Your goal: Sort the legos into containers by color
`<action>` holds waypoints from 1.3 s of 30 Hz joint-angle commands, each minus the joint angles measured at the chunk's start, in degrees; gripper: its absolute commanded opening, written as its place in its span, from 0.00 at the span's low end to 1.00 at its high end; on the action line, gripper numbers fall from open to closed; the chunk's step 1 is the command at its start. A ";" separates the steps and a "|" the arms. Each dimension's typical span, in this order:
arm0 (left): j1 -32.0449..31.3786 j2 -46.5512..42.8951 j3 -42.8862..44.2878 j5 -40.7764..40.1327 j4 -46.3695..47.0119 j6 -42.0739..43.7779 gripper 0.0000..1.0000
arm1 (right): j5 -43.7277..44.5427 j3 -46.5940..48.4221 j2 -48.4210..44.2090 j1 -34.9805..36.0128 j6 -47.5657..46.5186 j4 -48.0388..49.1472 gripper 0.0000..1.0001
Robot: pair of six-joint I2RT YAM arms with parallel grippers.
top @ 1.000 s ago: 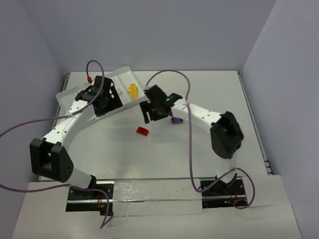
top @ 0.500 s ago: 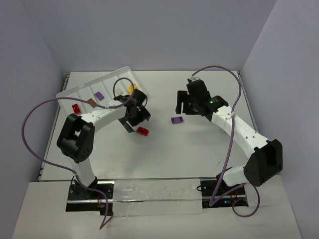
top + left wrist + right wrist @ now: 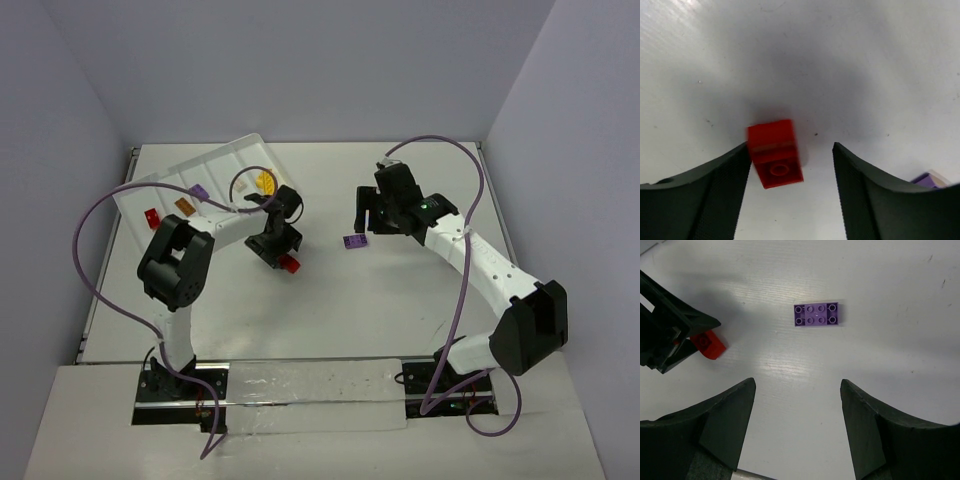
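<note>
The left hand [image 3: 791, 145] is low over the white worktop [image 3: 865, 60]. Its two fingers are open, with a red brick [image 3: 775, 152] between them. One finger [image 3: 715, 195] seems to touch the side of the brick. The other finger is apart from it, so the brick is not squeezed. It lies on the worktop, near the tray [image 3: 230, 148].

The right hand [image 3: 797, 381] is open too and holds nothing. It hangs above a purple brick [image 3: 816, 315]. That brick lies flat on the worktop with its bumps up, just past the fingertips.

The white tray sits at the far left of the worktop. In it lie a second red brick [image 3: 152, 216], an orange brick [image 3: 185, 207], a second purple brick [image 3: 199, 191] and a yellow brick [image 3: 266, 182], spread apart along it.
</note>
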 commanded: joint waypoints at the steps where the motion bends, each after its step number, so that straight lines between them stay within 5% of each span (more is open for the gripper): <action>1: -0.41 0.71 1.54 0.02 -1.30 -2.07 0.57 | 0.98 -0.02 -2.12 0.09 -0.34 -0.09 0.76; 7: -0.05 -3.56 2.15 -4.84 -4.79 -0.43 0.11 | 1.38 0.22 -1.72 0.09 -0.12 -0.16 0.76; 10: 1.88 -6.79 3.61 -8.08 -6.94 4.28 0.00 | 1.29 0.13 -2.07 0.09 0.10 -0.09 0.76; 20: 29.80 -24.02 -0.01 -10.69 -6.54 30.30 0.00 | 0.95 -1.35 -2.70 0.09 0.53 0.94 0.76; 26: 46.21 -26.64 -2.05 -7.62 -1.43 37.22 0.00 | -0.12 -1.34 -2.24 0.09 0.46 1.93 0.76; 39: 53.63 -11.27 8.41 -4.78 6.22 40.87 0.04 | 0.68 -1.72 -3.91 0.09 0.64 1.15 0.76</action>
